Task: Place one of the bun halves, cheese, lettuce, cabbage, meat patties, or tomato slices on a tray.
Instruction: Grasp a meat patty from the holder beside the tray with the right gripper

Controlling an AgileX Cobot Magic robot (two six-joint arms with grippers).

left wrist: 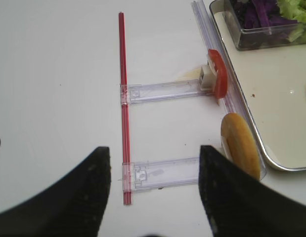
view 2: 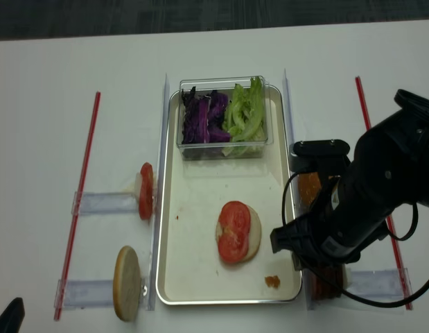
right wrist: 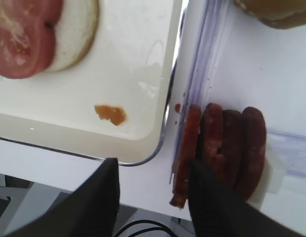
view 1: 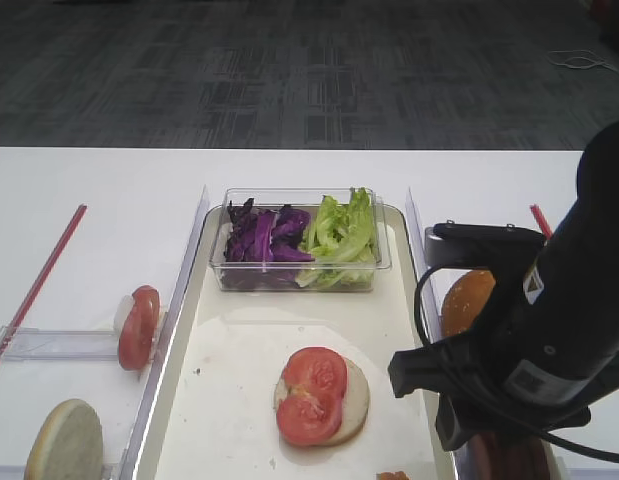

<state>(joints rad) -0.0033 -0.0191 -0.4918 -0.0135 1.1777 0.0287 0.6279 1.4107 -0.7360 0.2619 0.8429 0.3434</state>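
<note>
— Right hand [right wrist: 153,197] hangs released over the meat patties [right wrist: 224,148], which stand on edge in the rack just right of the tray [right wrist: 143,148]. Advice?
— Straddle only the outermost patty, then pinch gently.

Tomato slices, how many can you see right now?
3. Two tomato slices overlap on the bun half in the tray. One tomato slice stands upright in the clear rack left of the tray. More could be hidden behind the right arm.
</note>
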